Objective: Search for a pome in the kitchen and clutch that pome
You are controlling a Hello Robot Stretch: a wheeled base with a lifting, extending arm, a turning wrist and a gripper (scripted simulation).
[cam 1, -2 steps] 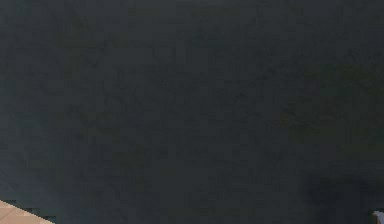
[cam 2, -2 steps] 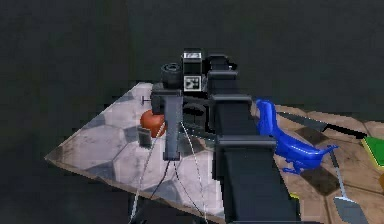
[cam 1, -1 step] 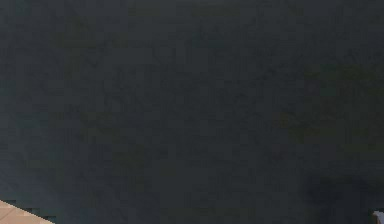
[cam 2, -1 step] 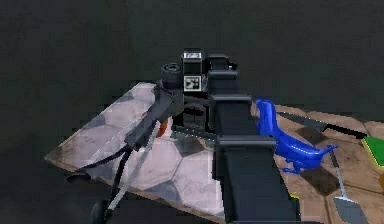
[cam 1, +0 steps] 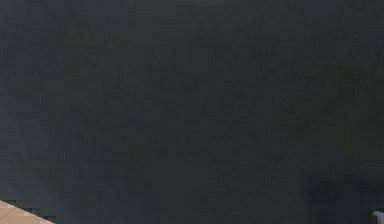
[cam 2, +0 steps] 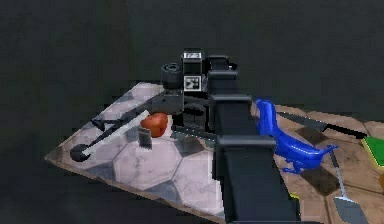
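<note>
A: Start at the gripper. What has it got?
B: Can't call it! The thin fingers reach left across the tiled counter, and whether they grip anything, I can't tell.
A: And the fruit?
B: A reddish round lump sits on the counter right by the fingers, left of the dark arm. Whether it's touching them, I can't say.
A: Farther out?
B: Two white marked squares stand at the arm's far end, against a dark wall.
A: Off to the right?
B: A bright blue curved thing lies just right of the arm. There's a grey spatula-like tool nearer, and a green patch at the right edge.
A: And the forward view?
B: A dark flat surface, with a pale sliver in the near left corner.
</note>
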